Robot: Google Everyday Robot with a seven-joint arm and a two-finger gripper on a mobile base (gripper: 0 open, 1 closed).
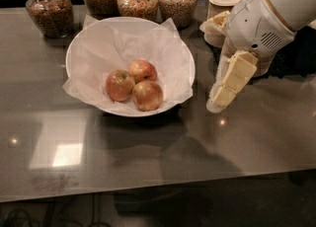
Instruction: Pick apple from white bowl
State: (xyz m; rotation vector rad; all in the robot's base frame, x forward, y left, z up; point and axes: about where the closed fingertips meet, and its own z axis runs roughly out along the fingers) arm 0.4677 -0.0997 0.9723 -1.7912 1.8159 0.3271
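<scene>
Hand (218,103), cream-coloured and blocky on the robot's white arm, hangs tip-down to the right of the large round white bowl (94,33) as the camera sees it. It is near the rim, above the dark glossy counter (148,171), and touches neither. The hand is wide open. Nothing shows in its grip.

The small golden-yellow apple (147,95) lies in the bottom of the bowl on crumpled white tissue paper (163,48). It is the one nearest the bowl's front edge. It presses against a redder apple (120,85) to its left and a pinkish-red apple (143,70) behind it.

By my reckoning the apple is firm, fairly light and smooth-skinned, so it could roll or slip from a shallow pinch, and too hard a squeeze may bruise it. The best hold looks to be across its widest part, coming from above on its free front and right sides, clear of its neighbours. The loose paper may snag or lift with it.

Stacked beige paper bowls (215,31) stand behind the hand, beyond the white bowl's right rim.
</scene>
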